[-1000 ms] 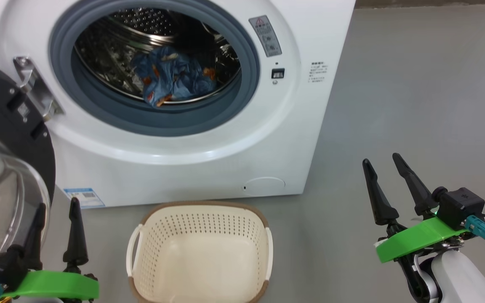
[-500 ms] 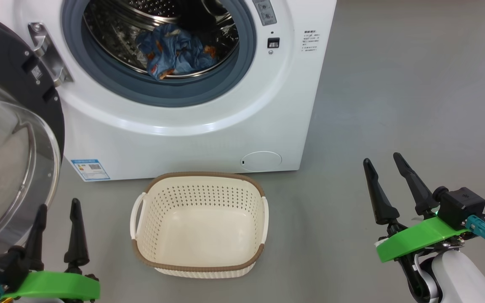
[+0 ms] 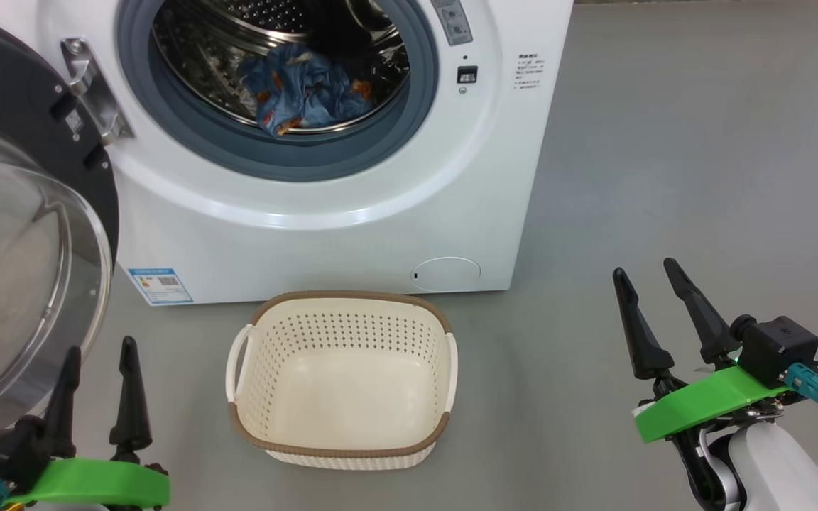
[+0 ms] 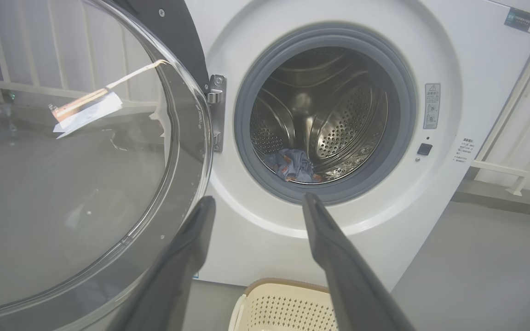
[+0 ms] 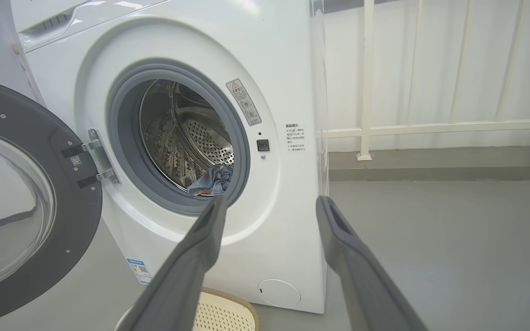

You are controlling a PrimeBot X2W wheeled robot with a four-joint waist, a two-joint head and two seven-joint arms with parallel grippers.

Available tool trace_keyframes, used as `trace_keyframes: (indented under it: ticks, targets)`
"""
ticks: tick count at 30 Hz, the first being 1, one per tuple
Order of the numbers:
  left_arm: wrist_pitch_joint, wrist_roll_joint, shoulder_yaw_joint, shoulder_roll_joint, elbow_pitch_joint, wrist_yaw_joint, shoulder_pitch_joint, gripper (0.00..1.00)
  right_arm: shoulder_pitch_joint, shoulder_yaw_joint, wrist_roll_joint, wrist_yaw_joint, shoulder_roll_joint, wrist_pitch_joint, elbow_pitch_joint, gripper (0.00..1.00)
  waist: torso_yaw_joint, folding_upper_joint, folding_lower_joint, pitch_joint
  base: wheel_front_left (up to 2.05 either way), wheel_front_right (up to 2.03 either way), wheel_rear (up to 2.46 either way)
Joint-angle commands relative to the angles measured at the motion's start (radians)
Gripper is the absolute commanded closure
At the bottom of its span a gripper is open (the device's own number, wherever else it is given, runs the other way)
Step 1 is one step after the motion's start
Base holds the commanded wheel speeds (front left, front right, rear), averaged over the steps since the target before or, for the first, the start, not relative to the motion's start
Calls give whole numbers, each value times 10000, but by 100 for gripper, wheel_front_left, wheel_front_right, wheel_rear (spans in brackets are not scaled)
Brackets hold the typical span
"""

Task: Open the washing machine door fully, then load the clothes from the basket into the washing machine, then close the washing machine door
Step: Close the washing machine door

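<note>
Both my jaws wide open, gripping nothing; clothes (image 3: 306, 89) sit inside the washing machine (image 3: 338, 227), door (image 3: 25, 234) swung open, basket (image 3: 341, 449) out front.

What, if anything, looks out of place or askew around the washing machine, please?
Nothing is spilled or damaged. The clothes lie bunched at the front edge of the drum, close to the gasket, so a fold might catch when the washing machine door shuts.

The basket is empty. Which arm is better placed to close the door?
Likely the left. The left gripper, open, is right beside the washing machine door, which stands open on that side; the right gripper, also open, is far on the other side.
</note>
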State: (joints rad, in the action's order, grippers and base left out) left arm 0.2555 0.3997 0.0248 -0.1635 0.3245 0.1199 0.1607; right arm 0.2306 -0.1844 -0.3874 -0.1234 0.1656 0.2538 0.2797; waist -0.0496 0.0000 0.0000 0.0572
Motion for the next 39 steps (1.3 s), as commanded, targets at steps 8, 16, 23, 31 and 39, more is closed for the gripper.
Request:
trace_keyframes:
  ticks: [8,16,23,31,39]
  targets:
    - [63,-142,323,-181,-77,56,244,0,-139,-71,-143,-73,36,80,-226,0,550,0,0,-75,0,0,0]
    - [63,-192,366,-187,19,-7,193,0,-128,-170,-171,-73,-5,80,-163,0,1481,0,0,-131,0,0,0]
    - [63,-214,390,-146,98,-78,195,0,-74,-231,-207,-73,41,80,-83,0,2345,0,0,-146,0,0,0]
    - [63,-180,454,-49,104,-103,200,0,-65,-333,-255,-73,96,80,19,0,3151,0,0,-229,0,0,0]
    - [63,-332,477,19,183,-281,149,0,-67,-489,-378,-73,179,80,136,0,4003,0,0,-382,0,0,0]
